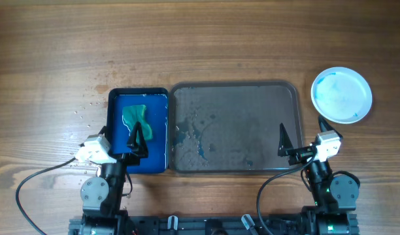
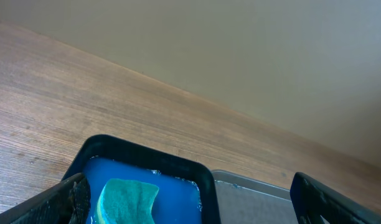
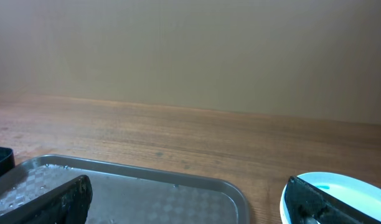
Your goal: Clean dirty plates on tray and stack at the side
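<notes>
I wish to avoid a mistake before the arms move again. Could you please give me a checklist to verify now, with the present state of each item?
1. Left hand open and empty: ok.
2. Right hand open and empty: ok.
3. Large dark grey rectangular tray free of plates: ok, though it carries wet blue smears.
4. Round white plates stacked right of the tray: ok; how many, cannot tell.
5. Top plate face clean: not ok, a pale blue film shows.
6. Green sponge lying in the small deep-blue tray: ok.
</notes>
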{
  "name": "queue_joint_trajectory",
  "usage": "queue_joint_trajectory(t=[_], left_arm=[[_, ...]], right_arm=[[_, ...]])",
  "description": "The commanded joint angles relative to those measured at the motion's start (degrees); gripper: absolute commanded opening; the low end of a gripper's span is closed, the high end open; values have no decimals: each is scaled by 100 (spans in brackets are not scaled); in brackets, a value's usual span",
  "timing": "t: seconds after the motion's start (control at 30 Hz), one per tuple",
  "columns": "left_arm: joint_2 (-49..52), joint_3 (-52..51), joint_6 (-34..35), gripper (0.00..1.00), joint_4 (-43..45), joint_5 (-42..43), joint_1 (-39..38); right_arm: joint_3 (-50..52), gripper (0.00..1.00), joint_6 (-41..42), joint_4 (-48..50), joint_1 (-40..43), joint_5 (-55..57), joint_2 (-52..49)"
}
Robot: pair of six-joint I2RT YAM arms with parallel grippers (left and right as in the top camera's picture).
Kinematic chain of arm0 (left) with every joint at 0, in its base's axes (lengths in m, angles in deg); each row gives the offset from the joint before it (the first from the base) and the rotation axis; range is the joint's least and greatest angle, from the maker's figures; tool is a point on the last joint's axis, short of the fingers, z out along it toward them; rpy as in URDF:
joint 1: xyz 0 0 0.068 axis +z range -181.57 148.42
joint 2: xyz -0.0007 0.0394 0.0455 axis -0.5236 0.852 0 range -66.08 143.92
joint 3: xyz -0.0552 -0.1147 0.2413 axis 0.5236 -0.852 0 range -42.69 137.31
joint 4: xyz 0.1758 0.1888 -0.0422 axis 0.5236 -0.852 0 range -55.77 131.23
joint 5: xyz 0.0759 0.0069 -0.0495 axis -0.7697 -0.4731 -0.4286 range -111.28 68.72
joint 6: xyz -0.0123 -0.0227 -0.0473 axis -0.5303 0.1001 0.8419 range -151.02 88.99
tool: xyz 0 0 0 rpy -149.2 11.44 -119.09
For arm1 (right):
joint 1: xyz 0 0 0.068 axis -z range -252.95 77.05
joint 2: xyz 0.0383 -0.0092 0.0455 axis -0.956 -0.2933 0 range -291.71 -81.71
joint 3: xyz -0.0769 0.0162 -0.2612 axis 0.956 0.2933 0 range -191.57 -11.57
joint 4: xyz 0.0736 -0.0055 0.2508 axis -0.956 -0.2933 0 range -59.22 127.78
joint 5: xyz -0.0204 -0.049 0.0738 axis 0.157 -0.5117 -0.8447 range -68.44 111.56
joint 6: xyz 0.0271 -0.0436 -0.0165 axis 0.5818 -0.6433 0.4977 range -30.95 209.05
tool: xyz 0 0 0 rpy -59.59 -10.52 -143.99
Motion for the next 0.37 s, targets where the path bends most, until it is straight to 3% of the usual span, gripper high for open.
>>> queue_joint_trajectory(t=[0.0, 0.33], left_arm=[[-24, -20, -9, 100, -2, -57, 37], [-24, -20, -9, 100, -2, -55, 37]], right_arm=[[7, 100, -70, 17, -26, 33, 61], [7, 98, -72, 17, -26, 33, 61]])
